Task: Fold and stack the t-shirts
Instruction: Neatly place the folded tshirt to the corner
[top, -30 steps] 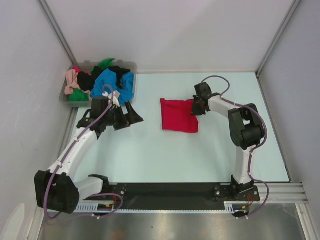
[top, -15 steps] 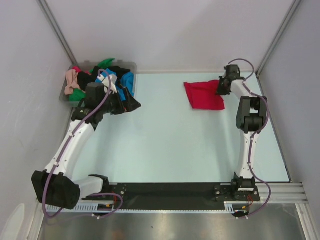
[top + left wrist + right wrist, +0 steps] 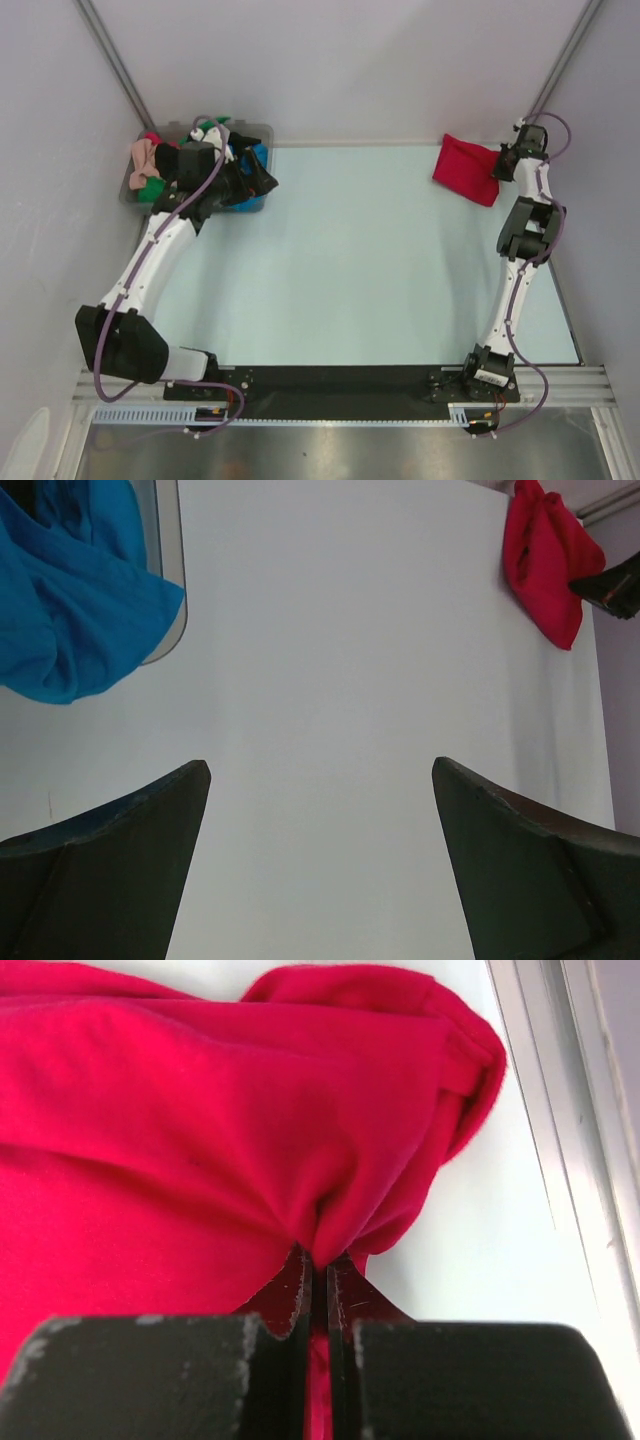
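Note:
The folded red t-shirt (image 3: 467, 168) lies at the table's far right corner. My right gripper (image 3: 503, 165) is shut on its right edge; in the right wrist view the cloth (image 3: 230, 1130) is pinched between the closed fingers (image 3: 322, 1265). It also shows in the left wrist view (image 3: 545, 565), far right. My left gripper (image 3: 262, 183) is open and empty, by the bin's right end, next to a blue t-shirt (image 3: 70, 590) hanging over the bin's rim. Black, green and peach-pink shirts (image 3: 150, 165) lie heaped in the bin.
The clear grey plastic bin (image 3: 262, 131) stands at the far left corner against the wall. A metal frame rail (image 3: 560, 1120) runs along the table's right edge close to the red shirt. White walls enclose the table on three sides.
My right gripper has dragged the red shirt from the table's middle to the far right corner. My left gripper has moved back toward the bin.

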Action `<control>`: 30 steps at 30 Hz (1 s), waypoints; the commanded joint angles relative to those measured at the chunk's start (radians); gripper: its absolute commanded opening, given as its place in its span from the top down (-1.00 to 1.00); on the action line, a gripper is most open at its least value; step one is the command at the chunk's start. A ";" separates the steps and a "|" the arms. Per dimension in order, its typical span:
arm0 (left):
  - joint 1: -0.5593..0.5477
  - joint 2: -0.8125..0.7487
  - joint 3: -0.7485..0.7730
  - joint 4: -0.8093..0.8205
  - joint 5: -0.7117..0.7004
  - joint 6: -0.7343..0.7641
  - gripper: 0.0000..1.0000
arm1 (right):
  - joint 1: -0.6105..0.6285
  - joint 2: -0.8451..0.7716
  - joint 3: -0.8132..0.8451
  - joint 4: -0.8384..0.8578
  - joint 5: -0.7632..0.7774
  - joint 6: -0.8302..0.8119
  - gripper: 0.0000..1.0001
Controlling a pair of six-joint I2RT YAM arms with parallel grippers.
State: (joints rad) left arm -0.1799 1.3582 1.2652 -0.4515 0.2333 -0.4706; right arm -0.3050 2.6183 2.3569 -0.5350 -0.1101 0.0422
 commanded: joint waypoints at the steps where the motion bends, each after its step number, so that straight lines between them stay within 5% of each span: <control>1: 0.005 0.030 0.092 -0.001 -0.034 -0.007 -0.99 | 0.024 -0.025 0.024 0.052 0.004 -0.142 1.00; 8: 0.005 0.104 0.180 -0.062 -0.031 0.027 -0.99 | 0.033 0.016 0.073 0.088 0.165 -0.396 1.00; 21: 0.005 0.168 0.232 -0.072 -0.043 0.000 -0.99 | -0.031 -0.015 0.048 0.220 0.230 -0.519 0.84; 27: 0.005 0.163 0.238 -0.052 -0.029 -0.014 -0.99 | -0.031 -0.072 0.019 0.214 0.228 -0.493 -0.24; 28: 0.005 0.160 0.241 -0.050 -0.025 -0.014 -0.99 | -0.029 -0.089 0.018 0.211 0.236 -0.484 -0.61; 30: 0.005 0.142 0.243 -0.050 -0.029 -0.007 -0.99 | -0.005 -0.160 0.016 0.187 0.262 -0.461 -0.99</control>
State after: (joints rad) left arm -0.1799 1.5269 1.4612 -0.5335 0.2039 -0.4706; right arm -0.3420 2.6209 2.3695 -0.3630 0.1104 -0.4431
